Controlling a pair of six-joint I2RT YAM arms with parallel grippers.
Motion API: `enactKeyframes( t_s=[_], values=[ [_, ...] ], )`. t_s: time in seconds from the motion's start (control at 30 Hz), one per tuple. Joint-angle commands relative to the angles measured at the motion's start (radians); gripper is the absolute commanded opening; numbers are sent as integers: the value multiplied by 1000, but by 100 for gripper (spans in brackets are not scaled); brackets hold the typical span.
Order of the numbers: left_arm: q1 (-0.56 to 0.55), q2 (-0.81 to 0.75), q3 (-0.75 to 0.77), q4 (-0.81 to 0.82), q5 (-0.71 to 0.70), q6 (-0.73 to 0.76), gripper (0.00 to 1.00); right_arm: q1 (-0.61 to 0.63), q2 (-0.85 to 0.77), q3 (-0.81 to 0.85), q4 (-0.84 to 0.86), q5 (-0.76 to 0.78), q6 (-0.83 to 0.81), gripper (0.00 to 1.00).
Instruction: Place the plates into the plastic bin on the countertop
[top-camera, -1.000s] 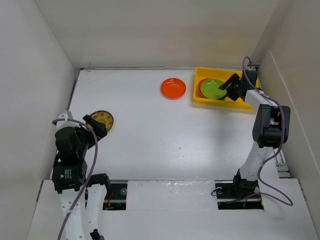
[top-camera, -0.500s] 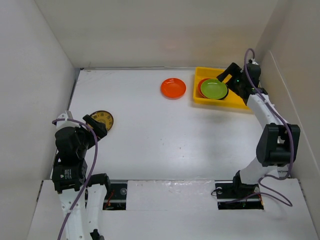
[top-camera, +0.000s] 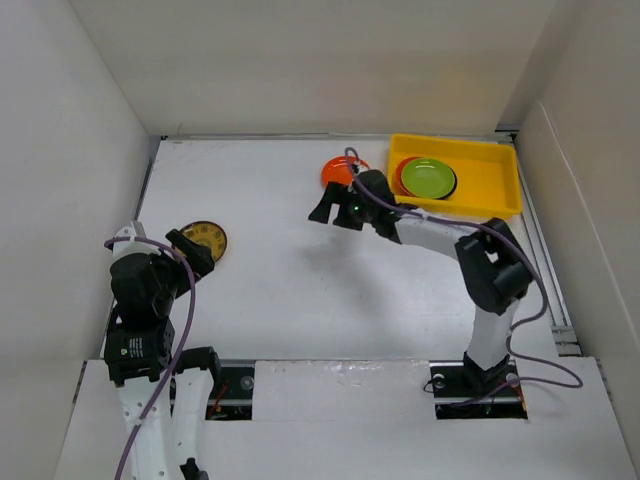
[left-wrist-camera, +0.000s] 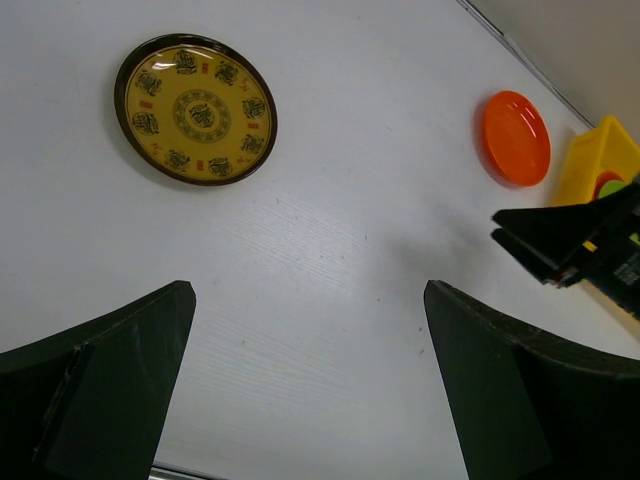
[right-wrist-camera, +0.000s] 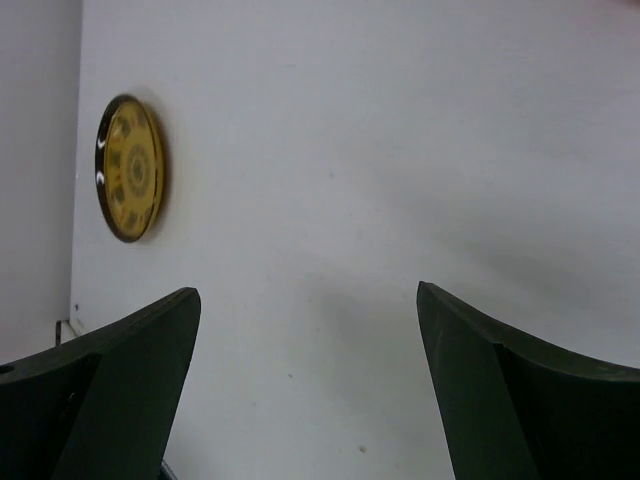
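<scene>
Just beyond right claw (top-camera: 331, 214), orange plate (top-camera: 331, 171) (partly hidden).

No legible text, number, brand name or sign is showing in any view. The brown-and-gold plate (left-wrist-camera: 195, 110) is carrying a ring of dark emblems with small red marks around a central medallion; these are too small to read as characters. Well to the right of that plate in the left wrist view, the right gripper (left-wrist-camera: 497, 226) is showing a small pale patch on its black body, with any print too blurred to read.
</scene>
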Motion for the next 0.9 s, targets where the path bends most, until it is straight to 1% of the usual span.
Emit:
enactKeyframes(
  t_s=[0.0,0.03,0.07,0.1,0.17,0.2,0.23,0.27,0.3,0.33,0.4,0.43,0.47,0.57,0.63,0.7,0.73,0.8,0.83,0.87],
  values=[
    [-3,11,-5,25,-1,2,100,89,133,101,198,-133,62,94],
    [-3,11,-5,25,-27,2,100,118,168,133,198,-165,63,94],
    [-3,20,5,16,-54,-21,100,168,240,193,216,-186,88,93],
    [-3,20,5,16,-55,-21,100,189,276,221,228,-187,104,93],
    [16,20,15,3,-117,-70,100,221,349,284,253,-212,144,90],
    [16,20,25,-13,-142,-93,100,242,388,361,262,-226,165,87],
    [16,20,25,-26,-166,-114,100,253,461,403,262,-226,206,87],
    [16,20,35,-26,-206,-151,100,264,495,446,262,-239,220,84],
    [16,20,44,-26,-223,-167,100,285,527,538,224,-227,231,83],
    [16,20,44,-26,-236,-179,100,295,588,590,195,-217,240,83],
    [16,20,53,-26,-245,-190,100,313,647,687,144,-191,262,83],
    [16,29,53,-17,-245,-190,100,324,672,772,94,-179,262,82],
    [16,30,53,-6,-245,-190,100,324,717,807,72,-167,295,80],
    [16,48,53,-6,-245,-179,100,333,761,884,11,-112,338,75],
    [16,48,53,3,-231,-170,100,344,787,922,-43,-57,349,75],
    [16,48,53,3,-219,-161,100,344,802,980,-119,-27,349,72],
    [16,48,53,3,-207,-161,100,344,816,1003,-136,-16,363,68],
    [16,48,53,12,-206,-161,100,344,830,1031,-169,-7,386,64],
    [16,48,53,13,-206,-161,100,344,845,1066,-198,-7,386,57],
    [16,36,53,13,-206,-152,100,344,854,1066,-215,4,397,57]
  ],
)
